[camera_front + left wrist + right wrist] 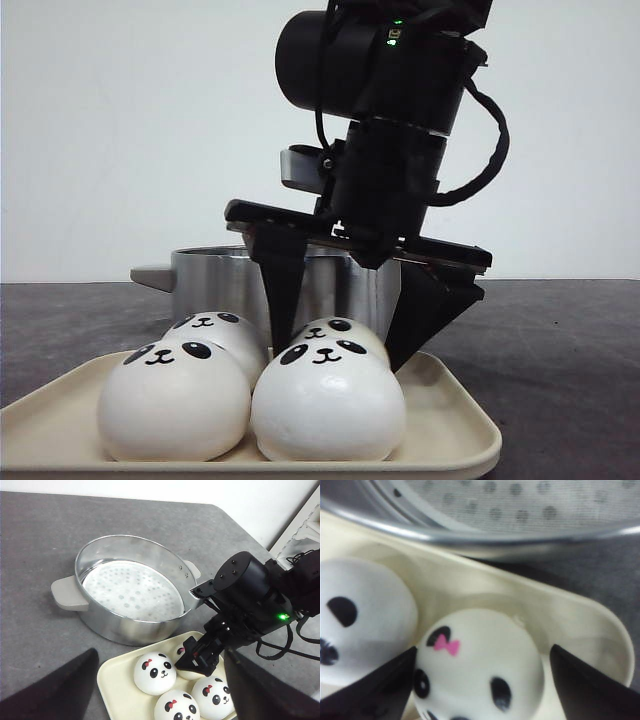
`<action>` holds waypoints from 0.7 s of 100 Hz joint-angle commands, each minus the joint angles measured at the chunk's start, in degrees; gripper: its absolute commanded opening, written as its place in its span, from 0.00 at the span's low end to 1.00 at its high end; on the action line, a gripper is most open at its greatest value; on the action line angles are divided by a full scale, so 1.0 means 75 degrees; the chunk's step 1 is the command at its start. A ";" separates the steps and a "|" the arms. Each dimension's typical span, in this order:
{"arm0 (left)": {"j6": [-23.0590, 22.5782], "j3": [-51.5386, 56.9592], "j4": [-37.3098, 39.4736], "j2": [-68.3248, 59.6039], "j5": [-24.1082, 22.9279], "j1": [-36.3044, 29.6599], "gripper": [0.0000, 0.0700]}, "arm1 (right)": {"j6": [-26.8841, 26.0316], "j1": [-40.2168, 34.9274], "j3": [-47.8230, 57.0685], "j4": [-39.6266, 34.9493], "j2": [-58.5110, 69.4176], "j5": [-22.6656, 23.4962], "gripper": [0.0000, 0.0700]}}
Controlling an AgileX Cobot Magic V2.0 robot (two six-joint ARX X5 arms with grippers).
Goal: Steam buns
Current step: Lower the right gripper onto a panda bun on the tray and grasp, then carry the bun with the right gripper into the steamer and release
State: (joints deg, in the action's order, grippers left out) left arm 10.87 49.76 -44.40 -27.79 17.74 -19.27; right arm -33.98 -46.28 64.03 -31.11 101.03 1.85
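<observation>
While the right gripper (345,315) hangs with its jaws wide apart over the rear right bun (480,667), nothing is held; one dark finger stands on each side of that bun, and whether either pad touches it cannot be told.

Item: four panda-faced buns (328,400), white, smooth, dome-shaped, packed two by two and touching one another on a cream plastic tray (470,420). The tray sits on the grey bench (560,340), just in front of the steamer.

Item: steel steamer pot (130,587), round, two grey side handles, perforated white liner on the floor, no buns in it.

Item: left gripper (160,690), well above the bench, jaws spread, holding nothing.

Handling, by judgement:
- Weight: likely light.
- Body: looks soft and yielding; a hard squeeze would probably dent the dome or smear the printed face.
- Surface: matte and smooth, so a shallow pinch near the crown may slip off the curve.
- Hold: take it low on the flanks, across the widest part, fingers going down into the gap beside the neighbouring bun and the gap beside the tray wall.
- Risk: the inner finger has little room and could nudge the adjoining bun; a straight lift should clear the tray rim before carrying it over the pot wall.
</observation>
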 commanded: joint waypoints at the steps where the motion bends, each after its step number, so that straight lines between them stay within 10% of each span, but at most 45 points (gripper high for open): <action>1: -0.0105 0.0073 0.0079 -0.0032 -0.0076 -0.0041 0.68 | -0.0102 0.0015 0.0108 -0.0055 0.0207 -0.0076 0.58; 9: -0.0105 0.0073 0.0079 -0.0032 -0.0204 -0.0041 0.68 | -0.0099 0.0058 0.0108 -0.0093 0.0207 -0.0064 0.36; 15: -0.0105 0.0073 0.0079 -0.0032 -0.0224 -0.0041 0.68 | -0.0058 0.0070 0.0108 -0.0154 0.0207 -0.0058 0.00; 54: -0.0105 0.0073 0.0096 -0.0032 -0.0254 -0.0041 0.68 | 0.0399 -0.0393 0.0361 -0.0685 -0.1265 0.0729 0.01; 70: -0.0102 0.0073 0.0128 -0.0035 -0.0431 -0.0041 0.68 | 0.1078 -0.0731 0.1040 -0.0810 -0.2250 0.0029 0.01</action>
State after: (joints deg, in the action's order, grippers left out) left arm 10.87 49.76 -44.36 -27.79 15.22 -19.31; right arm -29.87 -51.03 68.84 -37.82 85.41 5.37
